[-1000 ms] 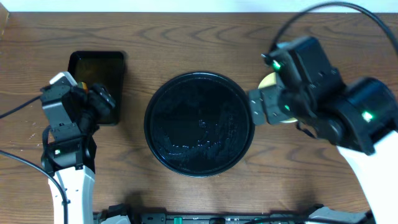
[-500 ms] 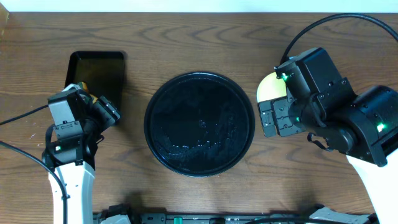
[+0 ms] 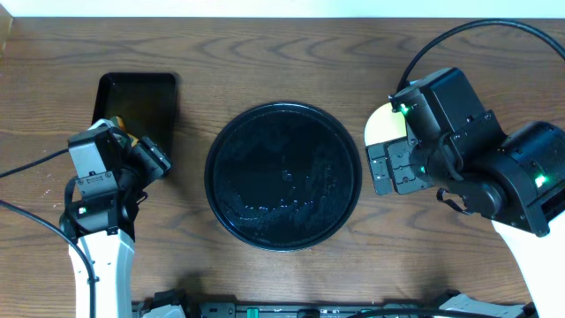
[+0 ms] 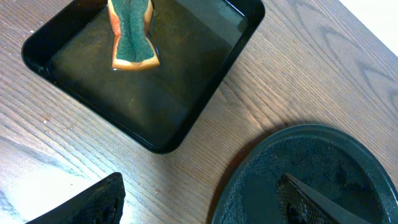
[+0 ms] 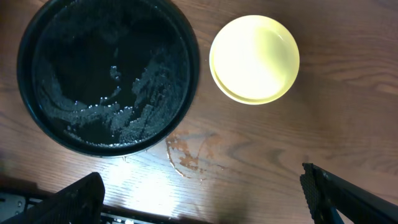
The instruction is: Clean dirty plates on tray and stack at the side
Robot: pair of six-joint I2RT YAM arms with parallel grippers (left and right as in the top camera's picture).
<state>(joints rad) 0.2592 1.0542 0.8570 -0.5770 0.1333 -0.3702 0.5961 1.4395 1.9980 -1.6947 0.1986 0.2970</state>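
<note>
A pale yellow round plate (image 5: 254, 59) sits on the brown wooden table (image 3: 282, 53), just beside the right edge of the large round glossy black tray (image 3: 282, 177) and not touching it. Its face looks clean. A second rim peeks out along its lower edge, so it seems to rest on something, but how many plates lie beneath cannot be told. From overhead the right arm (image 3: 477, 150) covers most of it, leaving only a yellow sliver. The round tray carries no plates; its floor is wet, with beads and streaks of water.

The right hand (image 5: 202, 174) hangs released and wide, gripping nothing; only the dark fingertips enter the wrist view's lower corners. Below it an orange-brown smear (image 5: 189, 152) marks the wood. The left hand (image 4: 200, 180) is likewise spread and empty. Farther left, a small rectangular black tray (image 4: 186, 93) with a brownish wet floor holds a green-and-orange sponge (image 4: 132, 37), its top cut off by the frame.
</note>
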